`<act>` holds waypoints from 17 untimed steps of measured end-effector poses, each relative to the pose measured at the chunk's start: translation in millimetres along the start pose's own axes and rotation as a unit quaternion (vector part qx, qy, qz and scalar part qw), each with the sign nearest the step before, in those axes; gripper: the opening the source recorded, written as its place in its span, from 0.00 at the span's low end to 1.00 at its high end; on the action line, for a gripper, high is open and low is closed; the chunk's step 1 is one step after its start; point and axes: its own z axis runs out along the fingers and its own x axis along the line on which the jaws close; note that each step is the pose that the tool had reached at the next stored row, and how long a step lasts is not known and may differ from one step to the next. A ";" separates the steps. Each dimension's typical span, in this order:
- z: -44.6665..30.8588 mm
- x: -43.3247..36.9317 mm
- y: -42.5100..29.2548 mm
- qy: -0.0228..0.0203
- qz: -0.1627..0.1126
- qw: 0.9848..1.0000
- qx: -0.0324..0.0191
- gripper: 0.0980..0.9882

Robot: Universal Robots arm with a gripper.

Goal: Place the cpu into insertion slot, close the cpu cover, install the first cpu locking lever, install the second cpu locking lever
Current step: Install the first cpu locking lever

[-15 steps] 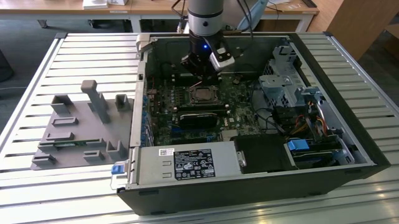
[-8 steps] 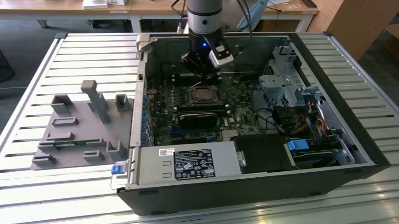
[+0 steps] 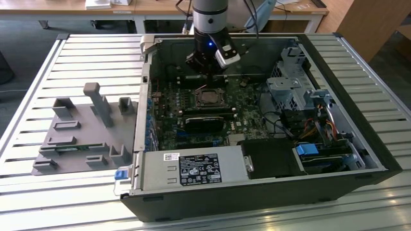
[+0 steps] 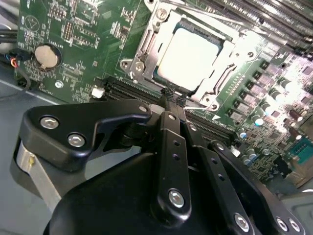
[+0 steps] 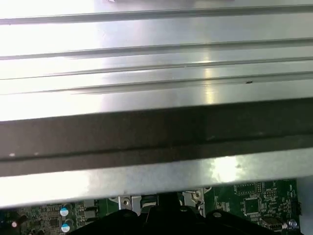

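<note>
Closest up in the second wrist view is the black linkage gripper [image 4: 172, 98], tips pressed together on nothing, just beside the frame's edge. In the exterior view the big black open computer case [image 3: 257, 199] fills mid-frame, with the green motherboard [image 3: 172, 124] inside. The thin silvery metal cpu cover [image 4: 142, 49] looks folded down around the square silvery-topped cpu [image 4: 190, 51], which sits in the insertion slot [image 3: 209, 97]. I'd guess we're at the locking lever stage. That calls for the tips square against a thin rod, with no skidding onto the board.

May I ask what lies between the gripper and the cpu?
In the second wrist view, only the frame edge of the cpu cover lies between gripper and cpu.
</note>
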 end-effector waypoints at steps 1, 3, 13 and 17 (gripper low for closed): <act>0.0 0.1 1.2 0.000 0.000 1.000 0.000 0.01; 0.1 0.4 3.3 0.000 0.000 1.000 0.000 0.01; 2.7 -0.7 8.7 0.000 -0.001 1.000 0.000 0.01; 4.9 -1.2 11.8 0.000 -0.001 1.000 0.000 0.01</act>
